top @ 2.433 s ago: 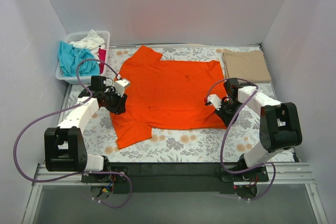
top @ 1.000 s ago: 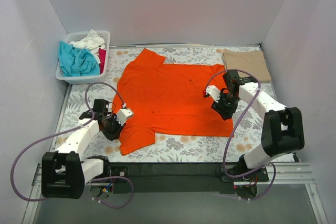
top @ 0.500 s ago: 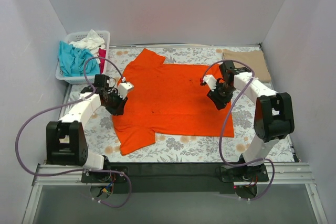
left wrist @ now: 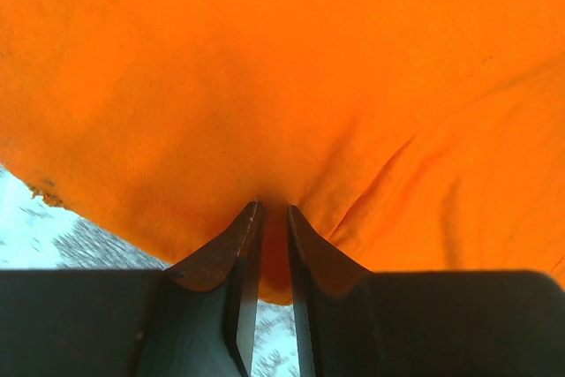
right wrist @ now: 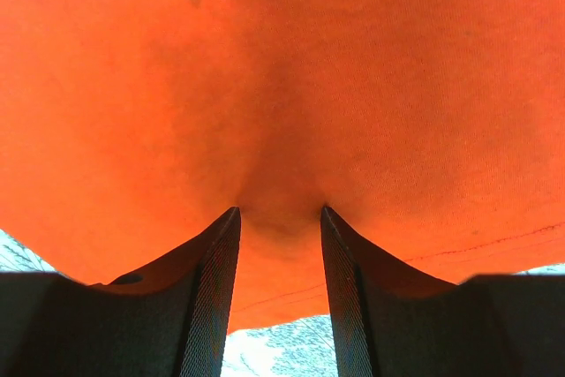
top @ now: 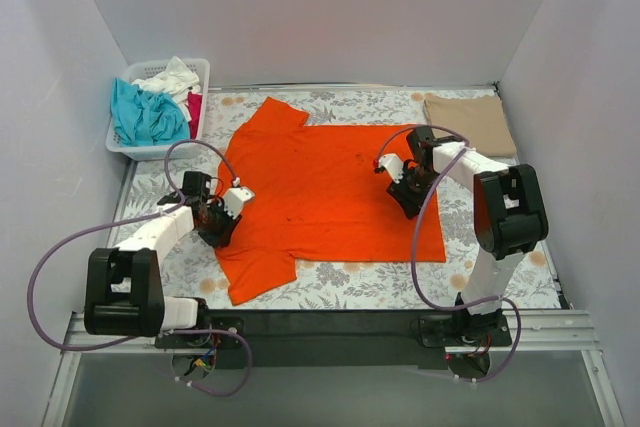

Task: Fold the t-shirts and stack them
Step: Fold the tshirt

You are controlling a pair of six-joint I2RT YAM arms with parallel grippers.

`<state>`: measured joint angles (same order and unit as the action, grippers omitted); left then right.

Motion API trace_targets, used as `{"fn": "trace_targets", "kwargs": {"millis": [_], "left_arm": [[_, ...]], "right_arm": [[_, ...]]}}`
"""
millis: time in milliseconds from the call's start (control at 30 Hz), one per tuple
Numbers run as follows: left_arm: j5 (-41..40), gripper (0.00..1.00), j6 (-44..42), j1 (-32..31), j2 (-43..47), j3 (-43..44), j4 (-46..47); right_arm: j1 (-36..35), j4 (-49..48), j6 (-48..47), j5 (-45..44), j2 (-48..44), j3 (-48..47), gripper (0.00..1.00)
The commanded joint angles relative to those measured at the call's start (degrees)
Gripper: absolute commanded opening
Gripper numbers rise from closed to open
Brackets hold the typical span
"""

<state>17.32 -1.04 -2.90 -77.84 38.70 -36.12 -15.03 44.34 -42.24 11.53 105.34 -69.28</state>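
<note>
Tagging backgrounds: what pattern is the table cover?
Table cover: pale floral print, grey leaves, tan blossoms; best in the top external view.
</note>
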Motion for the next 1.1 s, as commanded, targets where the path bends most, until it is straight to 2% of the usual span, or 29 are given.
{"fn": "trace_targets", "kwargs": {"millis": [0,100,167,200,233,300,333,367,400,467,600,700,833,1067], "left_arm": [[-2.6,0.18,-0.8,-0.1,4.7,-4.8,-6.7],[-3.4,0.18,-0.7,0.1,6.7,-5.5,-7.6],[-2.7,0.21,-0.2,1.0,6.6,-1.8,-8.1],[1.3,0.25,2.3,1.5,5.1,3.6,-8.5],[1.3,0.25,2.4,1.6,3.9,6.9,-8.8],[6.4,0.33,5.7,1.7,0.8,14.3,-9.1],[8.3,0.36,7.2,1.6,-3.0,18.0,-8.7],[9.8,0.43,8.6,1.6,-5.0,25.2,-8.0],[11.9,0.48,12.2,1.6,-7.0,28.6,-7.1],[12.7,0.48,15.1,1.6,-14.0,38.1,-4.1],[10.2,0.46,22.2,1.6,-24.6,48.9,2.5],[7.7,0.46,25.9,1.6,-30.2,53.2,7.8],[5.0,0.45,28.9,1.6,-35.5,57.1,10.9],[3.5,0.47,29.3,1.6,-36.6,54.4,14.2]], "right_arm": [[-2.1,0.0,-0.1,2.6,-1.7,3.6,0.42],[-2.2,0.6,-0.4,2.5,-4.3,4.1,0.42],[-1.4,1.1,-0.4,3.0,-5.7,1.6,0.42],[-0.3,1.5,0.5,4.9,-7.0,-1.9,0.42],[-0.3,1.5,0.5,4.9,-7.0,-4.2,0.43],[1.9,1.4,1.5,5.6,-6.2,-9.6,0.43],[3.6,1.3,2.7,5.9,-5.5,-15.1,0.43],[4.4,1.2,3.4,6.2,-3.4,-18.5,0.43],[4.9,1.1,4.4,6.3,-1.9,-21.5,0.44],[5.7,0.8,5.6,3.4,3.2,-29.8,0.42],[7.1,-2.7,9.5,0.1,12.6,-41.8,0.39],[7.6,-5.0,12.3,-2.6,18.8,-47.9,0.38],[7.7,-12.6,15.3,-7.1,23.5,-49.7,0.40],[8.5,-18.2,20.8,-10.5,28.9,-51.0,0.44]]}}
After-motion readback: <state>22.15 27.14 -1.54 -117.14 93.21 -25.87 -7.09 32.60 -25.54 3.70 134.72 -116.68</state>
